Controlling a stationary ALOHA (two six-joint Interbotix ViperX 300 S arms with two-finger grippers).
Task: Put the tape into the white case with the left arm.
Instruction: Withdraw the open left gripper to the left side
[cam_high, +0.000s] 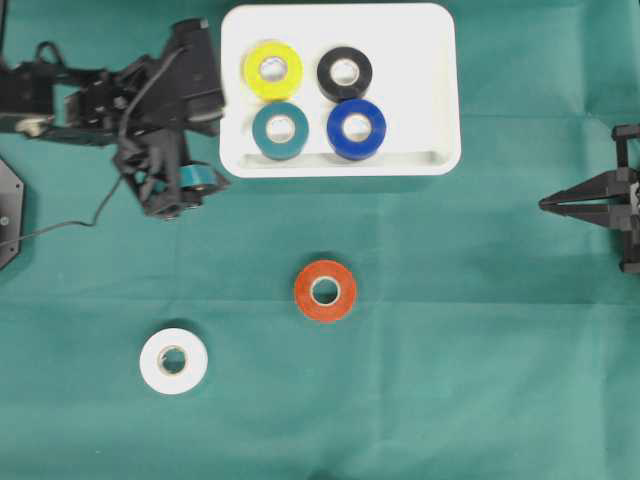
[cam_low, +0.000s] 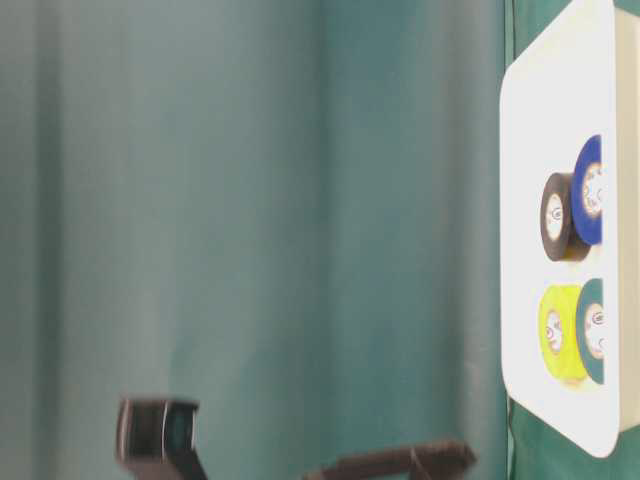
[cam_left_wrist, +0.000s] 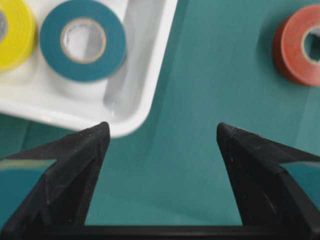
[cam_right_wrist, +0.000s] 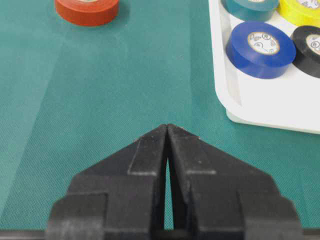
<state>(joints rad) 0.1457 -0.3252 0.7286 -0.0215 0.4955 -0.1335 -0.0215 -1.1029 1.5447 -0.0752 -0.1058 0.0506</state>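
The white case (cam_high: 420, 60) sits at the top centre and holds several tape rolls: yellow (cam_high: 272, 70), black (cam_high: 345, 72), teal (cam_high: 280, 130) and blue (cam_high: 356, 129). A red tape (cam_high: 324, 290) and a white tape (cam_high: 173, 360) lie on the green cloth below it. My left gripper (cam_high: 190, 195) hovers just off the case's lower left corner, open and empty. In the left wrist view the left gripper (cam_left_wrist: 162, 127) has only cloth between its fingers, its left tip by the case rim (cam_left_wrist: 145, 95), with the red tape (cam_left_wrist: 300, 47) ahead to the right.
My right gripper (cam_high: 545, 203) rests at the right edge, shut, pointing left; in its wrist view the right gripper (cam_right_wrist: 167, 126) faces the cloth with the case (cam_right_wrist: 270, 100) at its right. A black fixture (cam_high: 8, 210) sits at the left edge.
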